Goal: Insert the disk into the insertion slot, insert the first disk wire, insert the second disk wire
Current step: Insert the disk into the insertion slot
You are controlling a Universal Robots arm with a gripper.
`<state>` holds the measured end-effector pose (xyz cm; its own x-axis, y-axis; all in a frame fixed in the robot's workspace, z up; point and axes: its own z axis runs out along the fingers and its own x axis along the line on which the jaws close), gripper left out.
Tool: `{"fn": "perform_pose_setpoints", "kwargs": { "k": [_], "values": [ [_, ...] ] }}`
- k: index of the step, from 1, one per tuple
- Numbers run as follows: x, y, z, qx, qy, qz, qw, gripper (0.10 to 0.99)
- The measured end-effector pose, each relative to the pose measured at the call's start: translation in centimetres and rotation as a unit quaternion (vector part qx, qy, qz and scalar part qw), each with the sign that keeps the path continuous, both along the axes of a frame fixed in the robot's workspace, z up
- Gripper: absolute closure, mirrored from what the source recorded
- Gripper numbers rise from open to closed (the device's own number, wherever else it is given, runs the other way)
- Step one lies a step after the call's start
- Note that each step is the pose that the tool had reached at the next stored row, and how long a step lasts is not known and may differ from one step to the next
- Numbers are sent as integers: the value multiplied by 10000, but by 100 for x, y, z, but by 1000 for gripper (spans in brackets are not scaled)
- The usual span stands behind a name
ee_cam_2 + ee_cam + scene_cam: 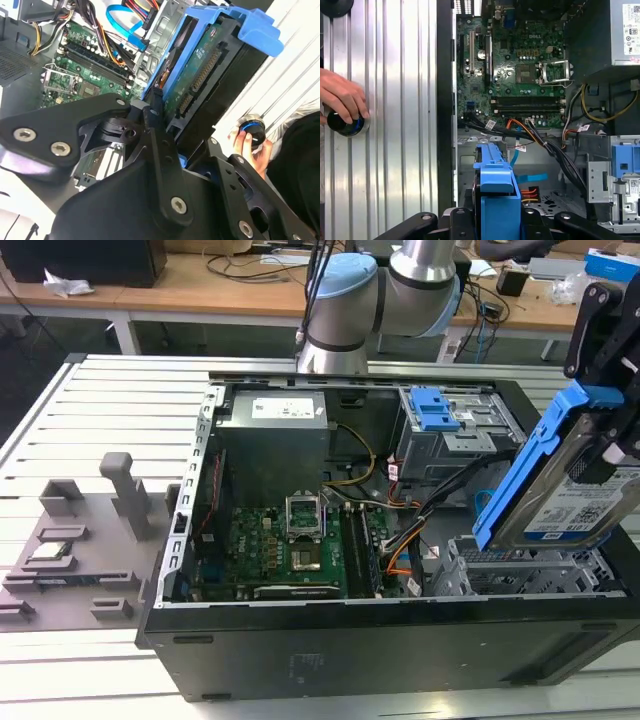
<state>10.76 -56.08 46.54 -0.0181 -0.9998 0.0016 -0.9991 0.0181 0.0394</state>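
Note:
My gripper (606,408) is shut on the disk (572,495), a silver-grey drive with a white-and-blue label in a bright blue carrier. The disk hangs tilted at the exterior view's right, its lower edge just above the insertion slot (520,575), a perforated silver cage at the near right corner of the open computer case (330,640). In the second wrist view the disk (197,67) shows its circuit-board side between the black fingers (156,117). In the first wrist view the blue carrier (495,187) rises from the gripper (495,226) over the cage (466,167).
Orange, black and blue wires (410,540) lie loose beside the cage. A grey bay with a blue latch (436,408), a power supply (275,422) and the motherboard (290,540) fill the case. A person's hand (342,97) rests on a round knob (342,126) on the slatted table.

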Motion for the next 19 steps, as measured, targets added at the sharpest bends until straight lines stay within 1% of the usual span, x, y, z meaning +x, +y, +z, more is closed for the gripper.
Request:
{"fn": "perform_pose_setpoints", "kwargs": {
  "k": [2, 5, 7, 9, 12, 13, 19],
  "values": [
    [1, 0, -28, 0, 0, 0, 10000, 725],
    [3, 0, -104, 5, 0, 0, 10000, 725],
    [6, 3, -131, 12, 0, 0, 10000, 725],
    [8, 14, -166, 43, 0, 0, 10000, 725],
    [9, 23, -188, 111, 0, 0, 9999, 725],
    [11, 25, -199, 122, 0, 0, 9999, 725],
    [33, 31, -266, 129, 0, 0, 9999, 725]
  ]
}}
